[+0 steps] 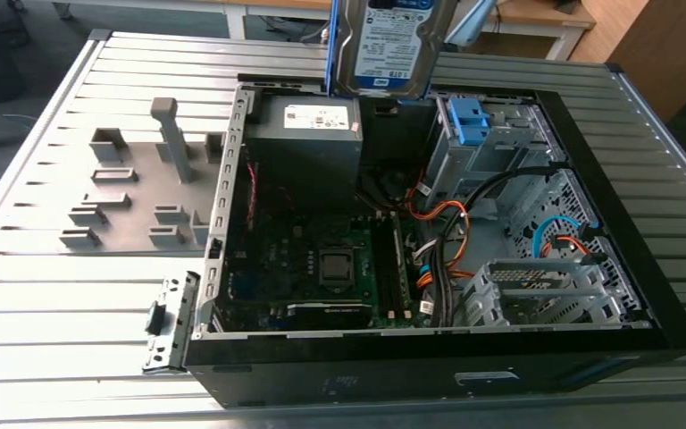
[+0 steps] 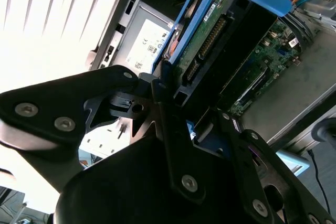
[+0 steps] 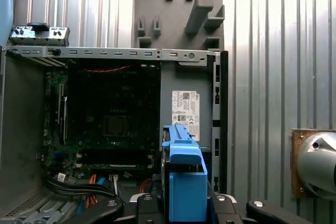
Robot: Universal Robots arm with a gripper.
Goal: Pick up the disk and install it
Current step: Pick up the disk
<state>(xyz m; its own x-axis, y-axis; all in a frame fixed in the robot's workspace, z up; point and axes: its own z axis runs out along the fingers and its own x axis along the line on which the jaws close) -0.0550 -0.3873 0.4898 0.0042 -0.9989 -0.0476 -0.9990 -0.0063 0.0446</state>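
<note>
Ribbed metal tabletop (image 1: 46, 295), open computer case (image 1: 439, 380) lying flat. Holding disk (image 1: 393, 45) high over power supply (image 1: 307, 134), fingers (image 2: 176, 150) clenched on blue carrier (image 3: 185, 182); kept on edge, probably to match drive bay (image 1: 492, 147).

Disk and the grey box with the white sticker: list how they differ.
The disk hangs upright over the case, clamped in the end effector; the grey box sits inside the case. The disk is a thin slab framed in blue; the grey box is bulky and unframed. The disk's label is blue and white; the grey box's sticker is white. Both are grey metal with printed labels.
</note>
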